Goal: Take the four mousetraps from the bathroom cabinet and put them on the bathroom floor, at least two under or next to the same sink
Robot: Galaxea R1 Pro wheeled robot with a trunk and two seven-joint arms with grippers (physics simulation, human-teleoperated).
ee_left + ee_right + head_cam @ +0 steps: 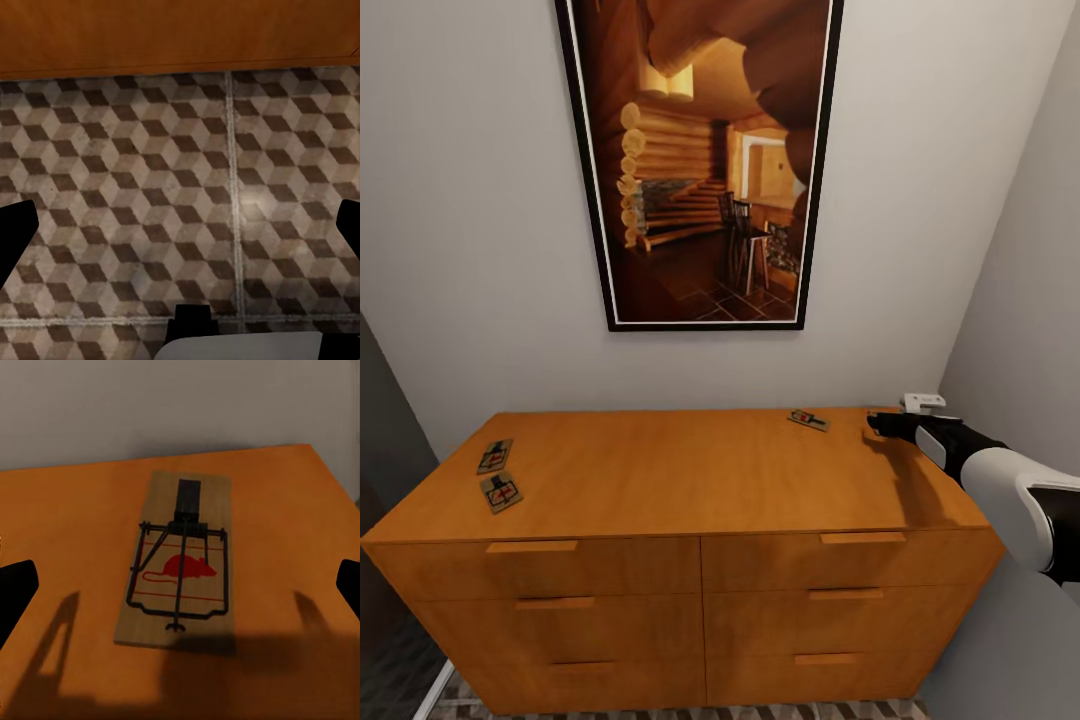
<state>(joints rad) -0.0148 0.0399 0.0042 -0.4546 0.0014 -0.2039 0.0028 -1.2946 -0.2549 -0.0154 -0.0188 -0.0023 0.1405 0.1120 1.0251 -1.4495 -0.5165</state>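
The orange-brown cabinet [660, 480] stands against the wall with all drawers shut. Two mousetraps [494, 456] [501, 491] lie near its top's left edge. A third mousetrap [809, 419] lies at the back right; in the right wrist view a fourth mousetrap [180, 562] rests flat, red mouse mark up. My right gripper [875, 425] hovers over it, open, its fingers [15, 592] spread wide either side. My left gripper [180, 225] hangs open over the cube-patterned bathroom floor [150, 187] by the cabinet's base [180, 34]. The sink is out of view.
A large framed picture [700, 160] hangs on the wall above the cabinet. Grey walls close in on both sides, the right one [1020, 300] near my right arm. A small white object [924, 402] sits at the cabinet's back right corner.
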